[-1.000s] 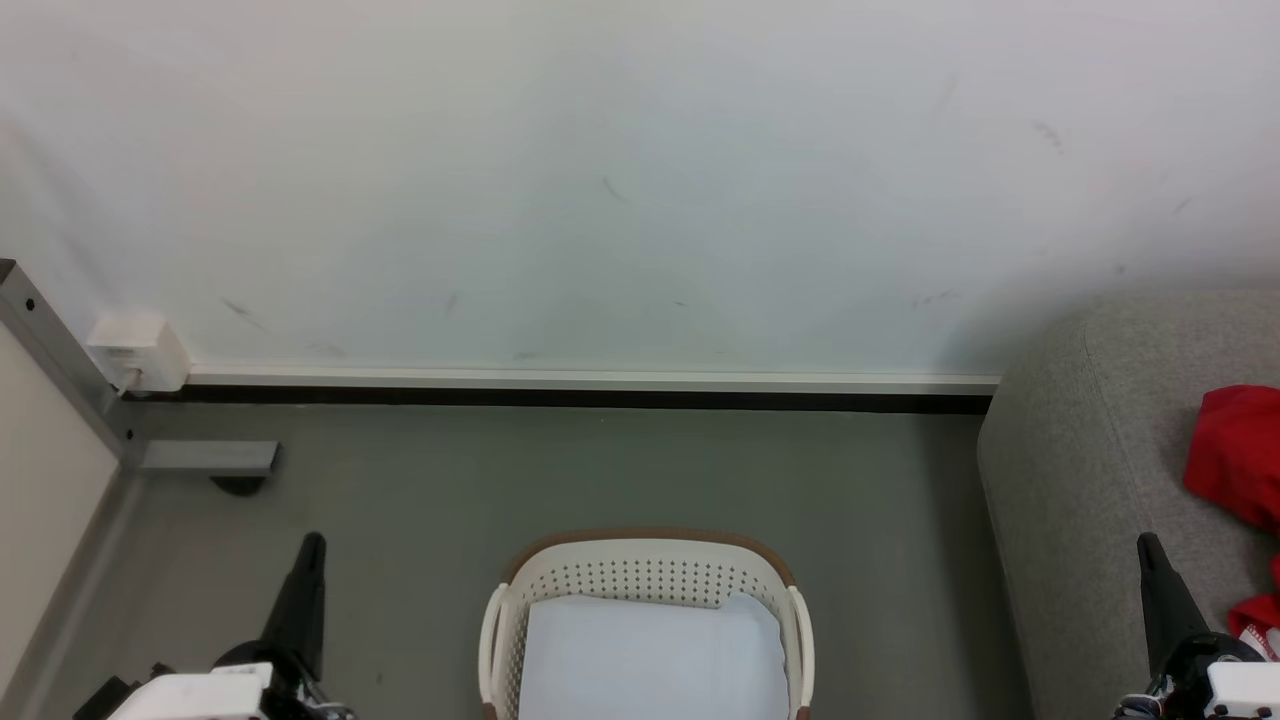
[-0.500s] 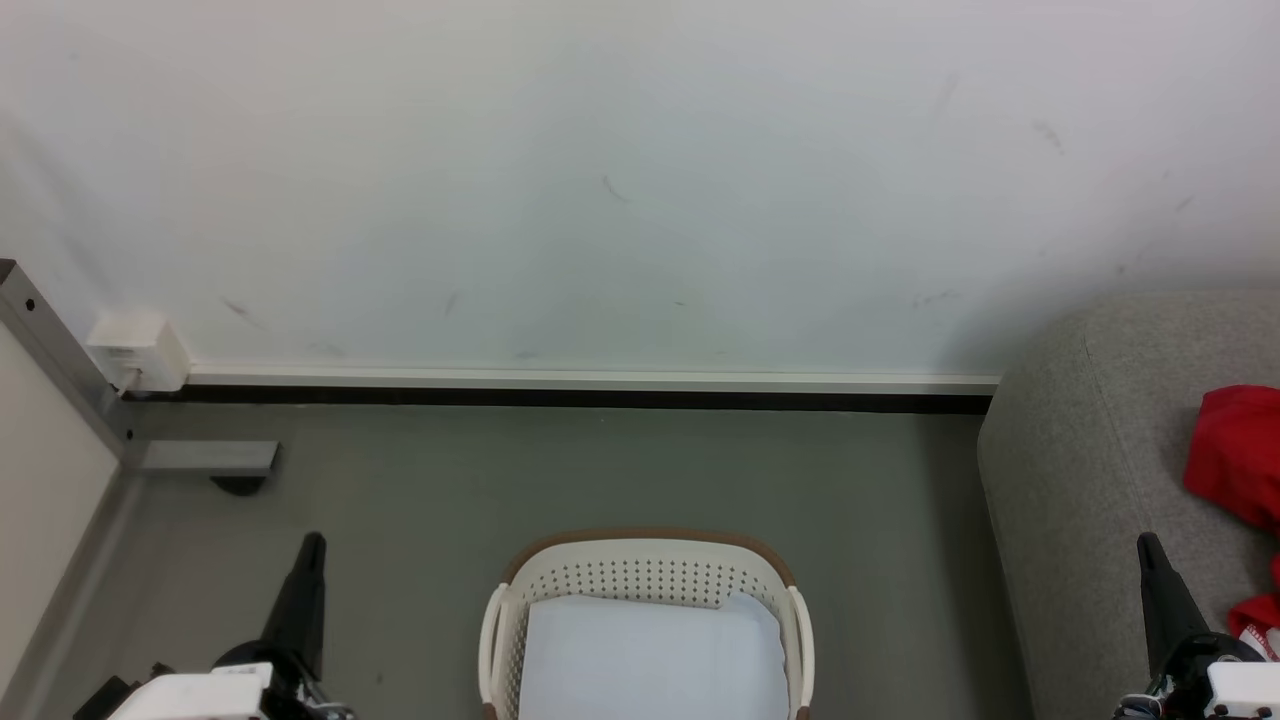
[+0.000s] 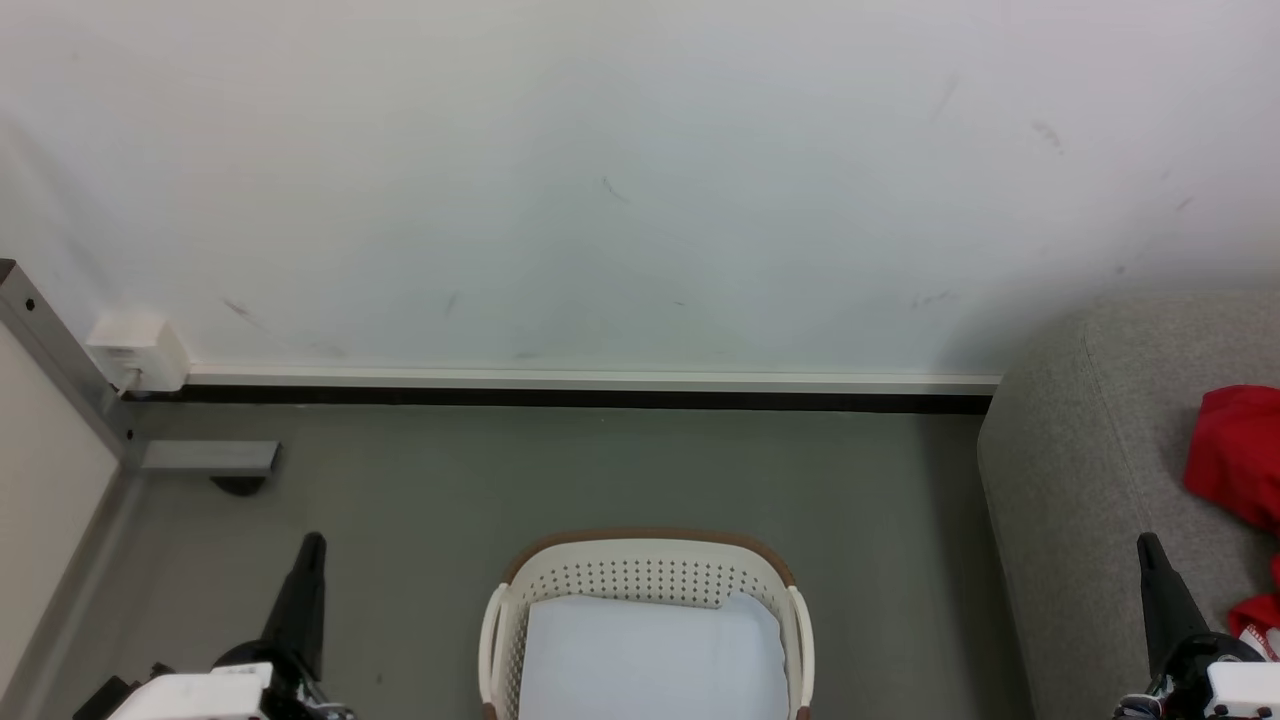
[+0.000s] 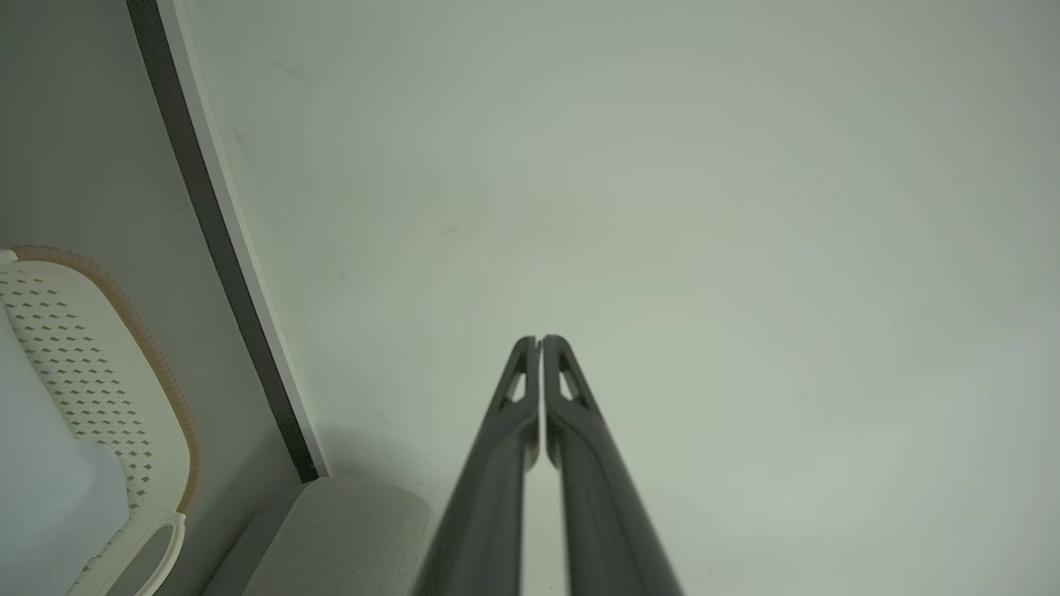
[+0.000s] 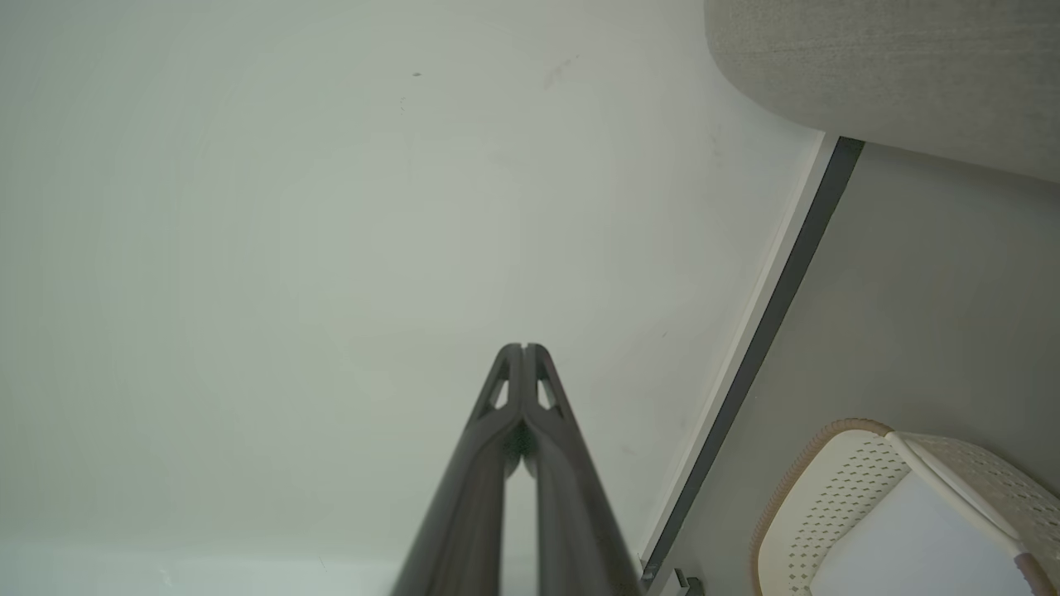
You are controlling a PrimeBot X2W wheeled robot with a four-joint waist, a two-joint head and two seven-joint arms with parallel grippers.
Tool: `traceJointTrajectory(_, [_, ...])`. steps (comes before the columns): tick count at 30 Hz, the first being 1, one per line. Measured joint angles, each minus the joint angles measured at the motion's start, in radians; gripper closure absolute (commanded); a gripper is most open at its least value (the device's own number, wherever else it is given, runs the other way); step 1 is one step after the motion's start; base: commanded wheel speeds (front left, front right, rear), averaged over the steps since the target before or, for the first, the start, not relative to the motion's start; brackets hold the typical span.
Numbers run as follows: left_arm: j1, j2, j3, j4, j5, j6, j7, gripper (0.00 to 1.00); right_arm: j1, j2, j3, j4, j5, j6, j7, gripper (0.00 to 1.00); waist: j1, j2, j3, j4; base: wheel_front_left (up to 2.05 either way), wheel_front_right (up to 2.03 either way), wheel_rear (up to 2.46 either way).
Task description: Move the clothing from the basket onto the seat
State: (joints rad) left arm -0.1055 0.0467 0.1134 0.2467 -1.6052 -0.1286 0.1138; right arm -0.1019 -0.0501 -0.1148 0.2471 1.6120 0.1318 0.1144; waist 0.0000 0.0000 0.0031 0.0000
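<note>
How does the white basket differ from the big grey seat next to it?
The basket is hard cream plastic with perforated sides and a brown rim; the seat is grey woven fabric. The basket is far smaller than the seat. The basket's visible part holds a flat pale pad, while the seat carries the red clothing. Both stand on the grey floor.
</note>
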Motion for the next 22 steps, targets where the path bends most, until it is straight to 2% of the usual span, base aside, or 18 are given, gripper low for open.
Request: traceJointTrajectory(22, [0.0, 0.0, 0.0, 0.0, 0.0, 0.0, 0.0, 1.0, 0.0, 0.0, 0.0, 0.0, 0.0, 0.0, 0.0, 1.0, 0.0, 0.0, 0.0, 0.0, 0.0, 0.0, 0.0])
